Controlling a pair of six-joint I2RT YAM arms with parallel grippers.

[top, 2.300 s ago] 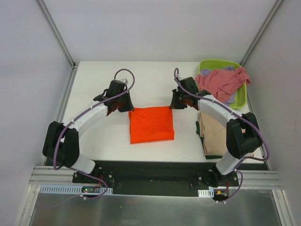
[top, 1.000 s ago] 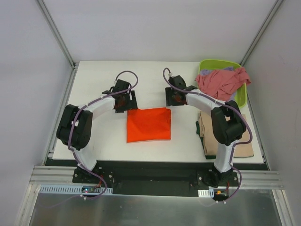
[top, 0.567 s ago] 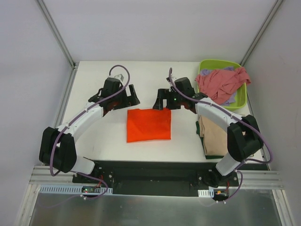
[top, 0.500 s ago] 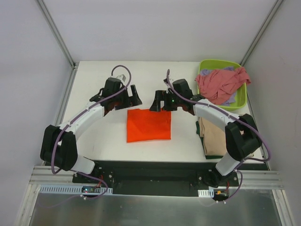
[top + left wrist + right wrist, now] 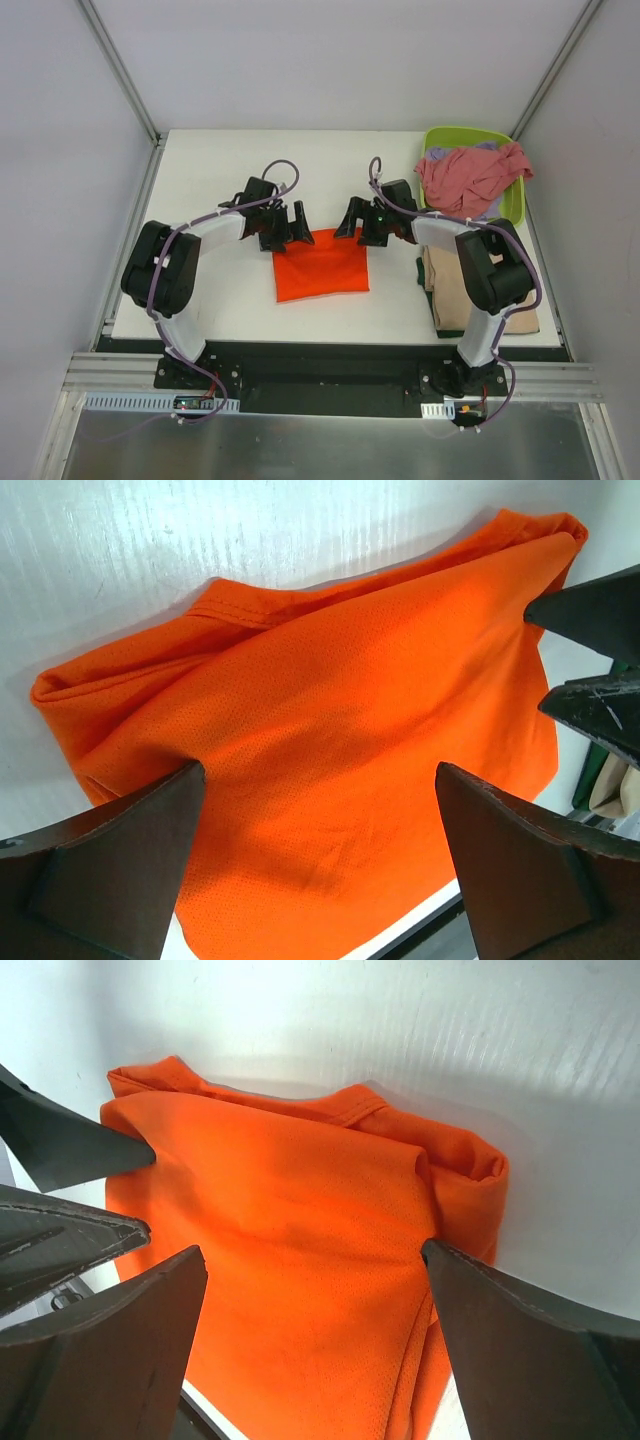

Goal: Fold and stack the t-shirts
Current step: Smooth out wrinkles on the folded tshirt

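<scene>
Left claw (image 5: pixel 289 229) and right claw (image 5: pixel 357 227), spread wide, straddle far corners of orange t-shirt (image 5: pixel 322 268).

I see the orange shirt (image 5: pixel 320 265) lying flat at the middle of the bench (image 5: pixel 220 290), folded into a rough rectangle. Its mesh cloth is slightly rumpled, and a seam and rolled folds show along the far edge. Near the right edge a tan shirt (image 5: pixel 445 290) lies folded on a dark green one (image 5: pixel 423 283), of which I make out only a thin border. A dusty pink shirt (image 5: pixel 468 178) sits crumpled in the lime-green tub (image 5: pixel 470 132) at the far right corner, draped over its rim, with lavender cloth (image 5: pixel 491 210) beneath it.
</scene>
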